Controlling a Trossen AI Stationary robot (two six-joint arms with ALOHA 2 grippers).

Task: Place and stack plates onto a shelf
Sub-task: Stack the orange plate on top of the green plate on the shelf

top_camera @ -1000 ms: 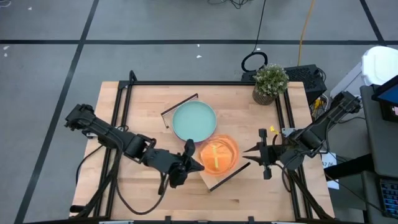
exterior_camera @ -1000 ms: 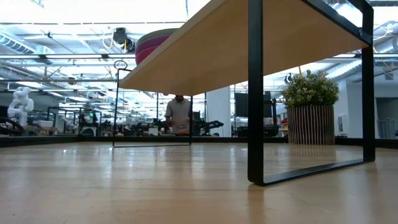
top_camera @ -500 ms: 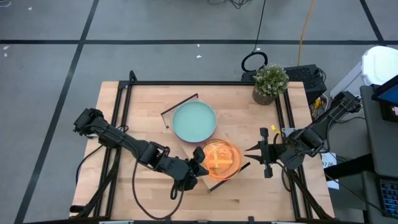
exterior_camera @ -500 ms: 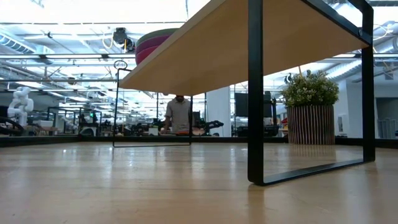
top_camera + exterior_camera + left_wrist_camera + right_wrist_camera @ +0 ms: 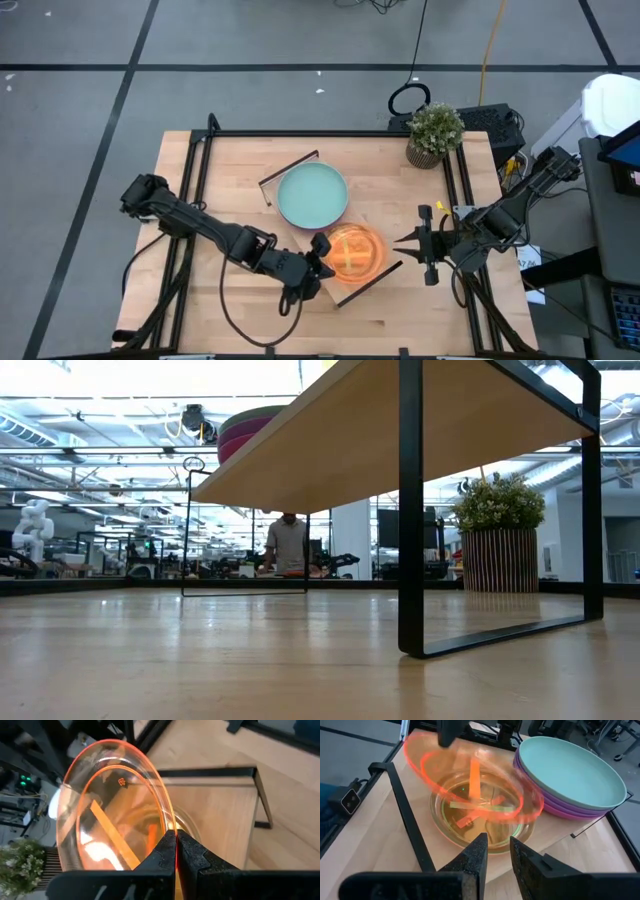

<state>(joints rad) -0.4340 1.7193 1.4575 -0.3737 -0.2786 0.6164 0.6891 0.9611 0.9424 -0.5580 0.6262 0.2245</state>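
On the shelf (image 5: 555, 827) a teal plate (image 5: 311, 195) tops a stack of purple plates (image 5: 560, 802). Beside it lies a small stack of translucent plates (image 5: 480, 827), a green one outermost. Over that stack a translucent orange plate (image 5: 352, 250) hangs tilted, with my left gripper (image 5: 320, 258) shut on it from the table's left. My right gripper (image 5: 398, 243) stands open just right of the shelf, pointing at the small stack, nothing between its fingers. In the low view the shelf's underside (image 5: 400, 430) and a plate stack's edge (image 5: 250, 425) show. My left gripper pinches the orange plate's rim (image 5: 172, 822) between its two fingers, on the side toward the table's left. The fingers slant down from the left. The plate is tilted, its held side high, over the small stack; whether its low side touches the stack I cannot tell.
A potted plant (image 5: 435, 135) stands at the table's far right corner. The shelf's black frame legs (image 5: 410, 510) stand on the tabletop. Bare tabletop lies along the near edge and left of the shelf (image 5: 230, 190).
My left gripper has gone down and a little toward the table's right with the orange plate, bringing it lower over the small stack. The move has slowed in the last half second. My right gripper has kept still.
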